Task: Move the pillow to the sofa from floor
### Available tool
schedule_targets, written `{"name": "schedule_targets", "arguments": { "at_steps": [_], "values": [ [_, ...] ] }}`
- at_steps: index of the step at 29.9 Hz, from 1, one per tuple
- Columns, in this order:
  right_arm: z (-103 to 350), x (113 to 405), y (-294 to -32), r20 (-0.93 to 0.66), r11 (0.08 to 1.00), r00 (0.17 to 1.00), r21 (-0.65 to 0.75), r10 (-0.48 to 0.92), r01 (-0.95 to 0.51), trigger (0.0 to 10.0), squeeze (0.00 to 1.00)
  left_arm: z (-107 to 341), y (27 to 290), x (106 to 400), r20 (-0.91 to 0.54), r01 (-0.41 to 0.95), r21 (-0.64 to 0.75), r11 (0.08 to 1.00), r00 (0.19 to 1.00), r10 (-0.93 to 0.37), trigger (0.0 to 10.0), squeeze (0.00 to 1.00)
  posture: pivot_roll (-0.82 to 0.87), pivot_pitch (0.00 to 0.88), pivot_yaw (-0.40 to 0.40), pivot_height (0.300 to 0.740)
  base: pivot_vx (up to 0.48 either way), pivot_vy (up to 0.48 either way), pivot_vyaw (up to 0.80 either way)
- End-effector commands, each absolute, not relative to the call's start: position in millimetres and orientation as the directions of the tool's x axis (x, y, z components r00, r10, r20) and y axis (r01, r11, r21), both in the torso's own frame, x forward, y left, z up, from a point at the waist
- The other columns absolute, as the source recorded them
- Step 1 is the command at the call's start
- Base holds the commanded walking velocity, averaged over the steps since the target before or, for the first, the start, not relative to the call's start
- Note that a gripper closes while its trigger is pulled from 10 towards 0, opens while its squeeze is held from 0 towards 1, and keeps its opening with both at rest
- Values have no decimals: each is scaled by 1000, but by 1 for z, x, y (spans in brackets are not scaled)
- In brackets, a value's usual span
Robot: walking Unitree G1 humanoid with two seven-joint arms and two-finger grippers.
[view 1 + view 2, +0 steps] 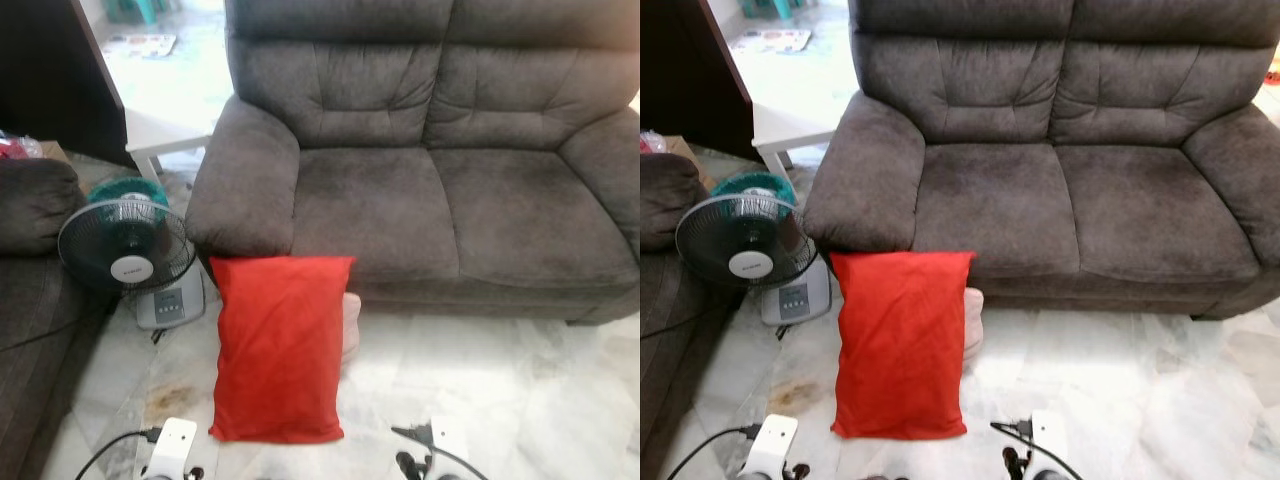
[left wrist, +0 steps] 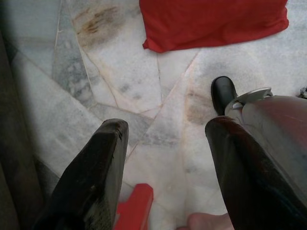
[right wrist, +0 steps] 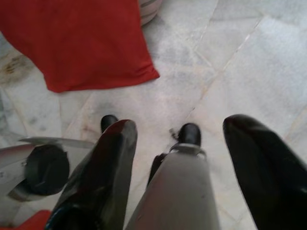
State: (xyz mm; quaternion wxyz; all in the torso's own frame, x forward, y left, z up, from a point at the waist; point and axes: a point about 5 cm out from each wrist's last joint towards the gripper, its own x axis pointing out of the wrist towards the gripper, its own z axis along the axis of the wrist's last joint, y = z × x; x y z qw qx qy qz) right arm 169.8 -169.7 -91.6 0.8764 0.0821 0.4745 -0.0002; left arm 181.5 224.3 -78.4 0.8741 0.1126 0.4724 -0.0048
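Grippers, status: left gripper high over the marble floor, fingers spread wide, nothing between them. Right gripper likewise high, fingers parted, empty. Neither touches the pillow.

Item 1, task obj.: red pillow. Lies on the floor, long axis running away from the robot, far end propped against the sofa's front panel just below the sofa's left armrest. Near end sits just ahead of both grippers; its corner shows in the left wrist view, its edge in the right wrist view.

Item 2, destination: grey two-seat sofa. Seat cushions bare, room for the pillow.

Progress, est.: nil done. Pillow not yet grasped, lifted or placed. Left: reach fwd, close on pillow, raise, carry to seat, release.

Surroundings:
- Pale pink/white obj. tucked behind the pillow's right edge, touching it; type unclear.
- Floor fan w/ control base, just left of the pillow, near the armrest.
- Second dark seat at far left.
- White table beyond the fan.
- Brown stain on the floor, left of the pillow.

Obstructions, est.: fan close on left, may be clipped by a wide lift. Pale obj. may shift when the pillow goes. Path to the seat otherwise open.
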Motion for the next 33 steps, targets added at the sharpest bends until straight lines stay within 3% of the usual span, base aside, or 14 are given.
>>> {"name": "schedule_targets", "arguments": {
  "at_steps": [1, 15, 33],
  "values": [
    [-93, 166, -171, -838, 986, 542, 141, 68, 94, 10000, 0, -82, 224, 175, -844, 118, 189, 975, 528, 100, 10000, 0, 118, 73, -2, 740, 0, 0, 0],
    [-93, 166, -171, -838, 985, 541, 139, 64, 99, 10000, 0, -82, 225, 175, -842, 109, 194, 975, 528, 109, 10000, 0, 117, 85, -4, 740, 0, 0, 0],
    [-93, 166, -171, -840, 986, 539, 137, 66, 92, 10000, 0, -82, 224, 175, -845, 107, 189, 976, 525, 106, 10000, 0, 118, 86, -5, 740, 272, 0, 0]
  ]
}}
